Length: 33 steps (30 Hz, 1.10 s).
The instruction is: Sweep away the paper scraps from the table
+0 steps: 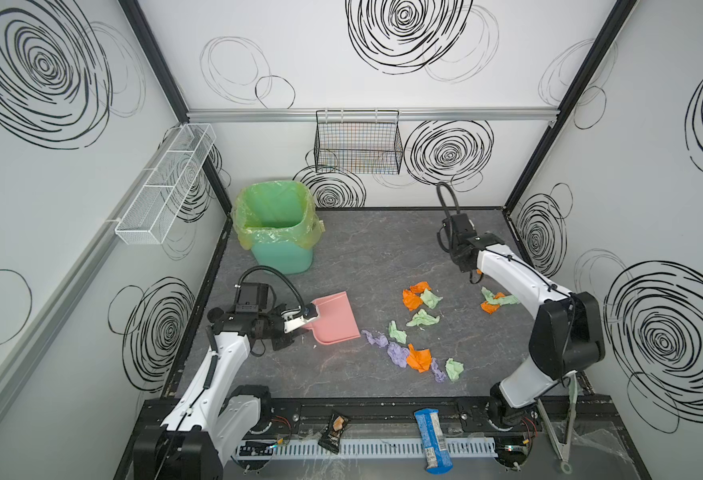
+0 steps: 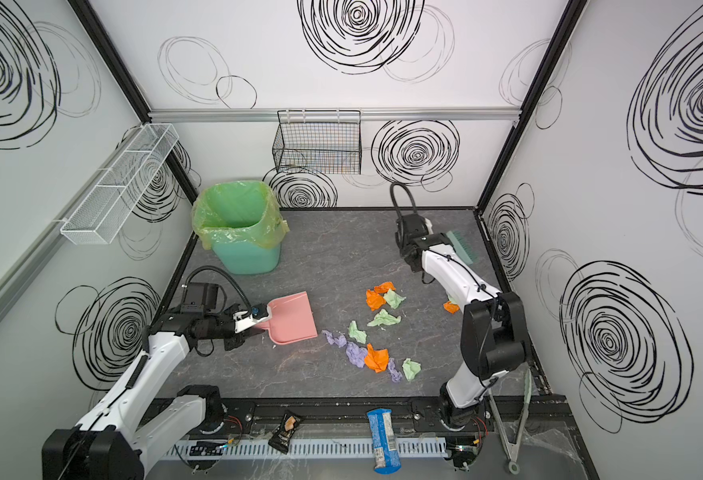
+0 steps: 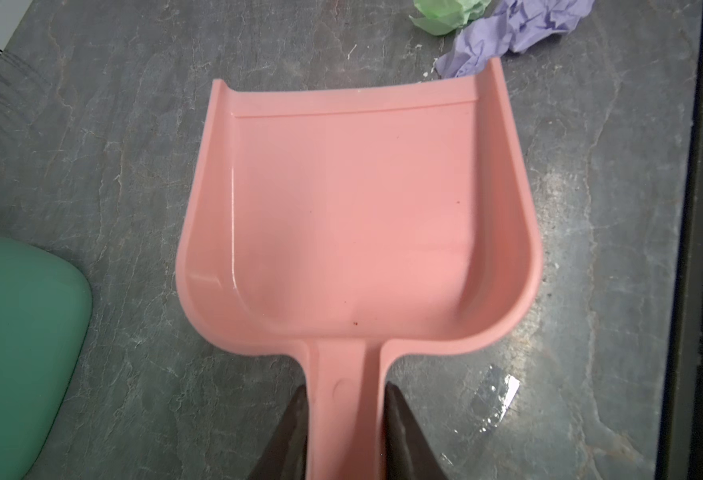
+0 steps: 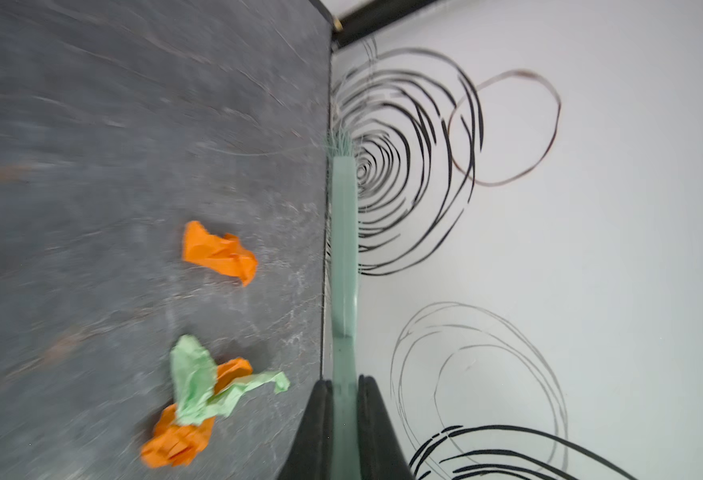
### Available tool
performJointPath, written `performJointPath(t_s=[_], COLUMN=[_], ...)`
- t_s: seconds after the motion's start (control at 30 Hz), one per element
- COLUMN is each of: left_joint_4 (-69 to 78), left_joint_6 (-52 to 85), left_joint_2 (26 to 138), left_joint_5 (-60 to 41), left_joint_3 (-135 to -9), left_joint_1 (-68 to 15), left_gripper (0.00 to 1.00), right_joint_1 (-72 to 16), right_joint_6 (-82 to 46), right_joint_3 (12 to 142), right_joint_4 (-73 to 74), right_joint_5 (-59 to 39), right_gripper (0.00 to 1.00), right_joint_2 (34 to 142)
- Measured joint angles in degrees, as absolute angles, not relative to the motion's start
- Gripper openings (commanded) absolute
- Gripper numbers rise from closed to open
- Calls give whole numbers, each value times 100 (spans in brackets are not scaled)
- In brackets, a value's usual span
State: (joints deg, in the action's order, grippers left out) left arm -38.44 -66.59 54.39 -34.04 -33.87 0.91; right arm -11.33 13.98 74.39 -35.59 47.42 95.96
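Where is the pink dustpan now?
In both top views the dustpan is left of centre, handle in the left hand, between the bin and a lavender scrap.

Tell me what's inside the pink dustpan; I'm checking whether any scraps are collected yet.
Only a few tiny dark specks: in the left wrist view the dustpan is bare, with no paper scraps in it. The table beneath it is covered.

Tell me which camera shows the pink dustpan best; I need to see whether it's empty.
The left wrist view: the dustpan fills the frame, no paper scraps inside, its handle clamped in the left tool. Both top views show it small, from above. The right wrist view does not show it.
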Motion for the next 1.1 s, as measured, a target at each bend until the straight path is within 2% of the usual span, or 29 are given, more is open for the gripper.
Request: performJointPath(t_s=[0.1, 0.27, 0.67, 0.87, 1.1], left_joint_4=[-3848, -3865, -3920, -3913, -3933], left_joint_6=[-6678, -6807, -7035, -7050, -7048], left_joint_2=[5402, 5492, 5988, 6003, 6001], left_joint_5=[-3422, -3535, -3706, -3715, -3710], left_joint_3=[-3382, -3382, -3500, -3656, -3656], left_joint_1=[143, 349, 425, 429, 429], left_gripper=[0, 0, 0, 0, 0], right_joint_1=[-707, -611, -714, -1280, -2445], right_joint_6=[1439, 1413, 930, 537, -246], right_joint_3=[7483, 7481, 6587, 6114, 5839], right_joint_4=[-3439, -3409, -3465, -3573, -3979], right_joint_5=[4619, 4287, 3903, 3933, 3979], right_gripper=[0, 0, 0, 0, 0], right_joint_2=[9996, 10326, 10084, 9780, 9675])
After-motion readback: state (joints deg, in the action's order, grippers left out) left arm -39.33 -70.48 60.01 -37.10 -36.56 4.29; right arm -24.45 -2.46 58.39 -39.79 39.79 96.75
